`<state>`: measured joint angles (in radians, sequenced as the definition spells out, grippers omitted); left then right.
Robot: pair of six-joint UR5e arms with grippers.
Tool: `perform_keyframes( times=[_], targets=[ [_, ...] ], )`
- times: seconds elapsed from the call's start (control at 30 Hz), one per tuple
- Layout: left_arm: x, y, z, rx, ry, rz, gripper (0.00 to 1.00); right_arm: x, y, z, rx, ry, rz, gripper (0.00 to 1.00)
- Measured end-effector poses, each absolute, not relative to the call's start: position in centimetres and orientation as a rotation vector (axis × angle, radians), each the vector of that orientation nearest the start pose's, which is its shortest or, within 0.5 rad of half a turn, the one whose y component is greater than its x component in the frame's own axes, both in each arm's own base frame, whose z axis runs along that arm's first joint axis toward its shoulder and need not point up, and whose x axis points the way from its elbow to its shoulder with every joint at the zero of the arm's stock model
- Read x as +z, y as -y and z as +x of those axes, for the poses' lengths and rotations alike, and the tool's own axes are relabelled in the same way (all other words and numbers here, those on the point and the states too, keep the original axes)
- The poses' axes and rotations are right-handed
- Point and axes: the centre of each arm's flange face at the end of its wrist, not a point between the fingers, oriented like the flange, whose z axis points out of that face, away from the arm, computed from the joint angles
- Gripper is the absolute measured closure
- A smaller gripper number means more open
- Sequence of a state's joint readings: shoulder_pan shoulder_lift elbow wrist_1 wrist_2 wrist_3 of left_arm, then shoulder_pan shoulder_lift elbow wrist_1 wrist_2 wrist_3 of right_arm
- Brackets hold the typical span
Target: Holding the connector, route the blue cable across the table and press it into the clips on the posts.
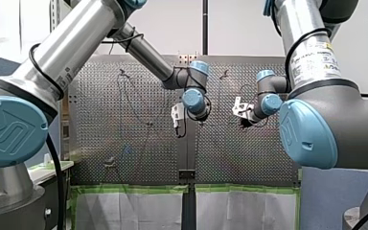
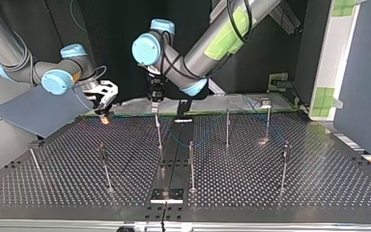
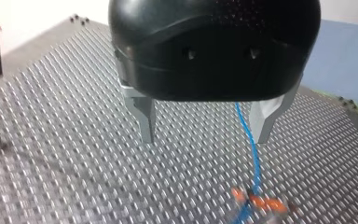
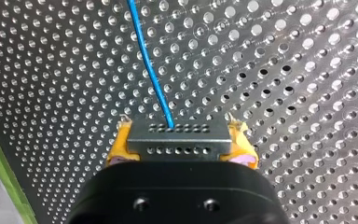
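The perforated table (image 2: 270,183) filled the top view, with thin upright posts (image 2: 191,164) standing apart across it. My left arm (image 2: 212,43) came in at that view's right and my right arm (image 2: 9,53) at its left, both reaching to the far side of the table. My left hand (image 3: 204,135) hung above the table with its metal fingers (image 3: 145,121) spread apart and gripping nothing. My right hand (image 4: 181,148) was clamped by its yellow pads (image 4: 119,148) on the grey metal connector (image 4: 179,135), one pad on each end. The blue cable (image 4: 151,74) left the connector's middle and ran away over the holes. In the left wrist view it passed between the spread fingers, nearer one of them; I could not tell whether it touched.
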<state>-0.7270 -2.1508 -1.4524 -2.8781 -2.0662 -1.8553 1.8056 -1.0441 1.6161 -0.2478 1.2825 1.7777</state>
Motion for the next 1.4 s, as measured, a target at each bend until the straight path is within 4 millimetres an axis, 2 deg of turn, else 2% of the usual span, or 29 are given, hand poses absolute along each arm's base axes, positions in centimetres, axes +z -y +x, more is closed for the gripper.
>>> perform_keyframes(
  times=[0.2,0.3,0.4,0.6,0.93,1.4],
  targets=[
    [24.9,52.5,41.3,-0.350,-1.723,0.041,0.00,19.4,55.2,29.0,-2.011,-1.845,-2.308,1.00],
    [25.7,53.2,41.5,-0.362,-1.713,0.037,0.00,19.5,55.4,28.6,-2.015,-1.855,-2.305,1.00],
    [25.5,53.7,41.9,-0.357,-1.721,0.041,0.00,19.9,55.5,28.3,-2.026,-1.858,-2.301,1.00],
    [24.2,54.8,42.1,-0.321,-1.754,0.052,0.00,21.0,55.5,28.2,-2.054,-1.840,-2.291,1.00],
    [21.4,56.4,43.3,-0.293,-1.816,0.081,0.00,21.2,55.4,28.4,-2.058,-1.824,-2.291,1.00],
    [17.9,57.4,47.8,-0.339,-1.830,0.033,0.00,21.2,55.2,28.8,-2.058,-1.816,-2.290,1.00]
  ],
)
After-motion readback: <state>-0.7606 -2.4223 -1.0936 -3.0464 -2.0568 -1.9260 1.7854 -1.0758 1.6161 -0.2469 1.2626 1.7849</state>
